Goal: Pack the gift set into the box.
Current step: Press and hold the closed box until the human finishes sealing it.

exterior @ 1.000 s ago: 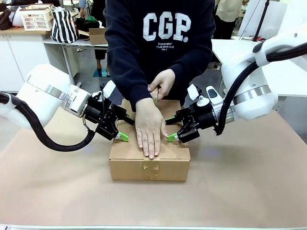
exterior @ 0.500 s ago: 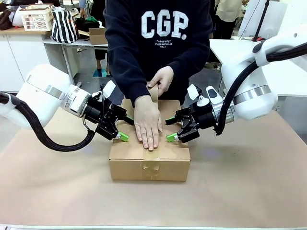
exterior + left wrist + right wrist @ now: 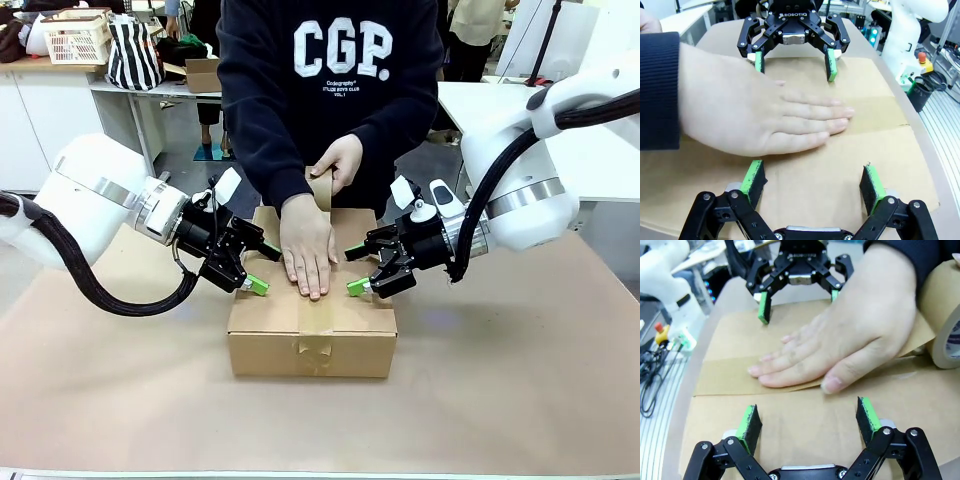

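1. currently, the box (image 3: 311,325) is closed at the table (image 3: 520,390) centre; the gift set cannot be seen.
2. a hand (image 3: 306,250) is pressed flat on the taped seam; a tape roll (image 3: 320,188) is held by the other hand (image 3: 338,162).
3. the left gripper (image 3: 252,270) and right gripper (image 3: 358,268) are spread open, pads resting on the lid.

There was one box (image 3: 311,330) on the table, two grippers, left (image 3: 252,270) and right (image 3: 356,268), two hands of one person (image 3: 306,258) (image 3: 338,165), and one tape roll (image 3: 322,190).
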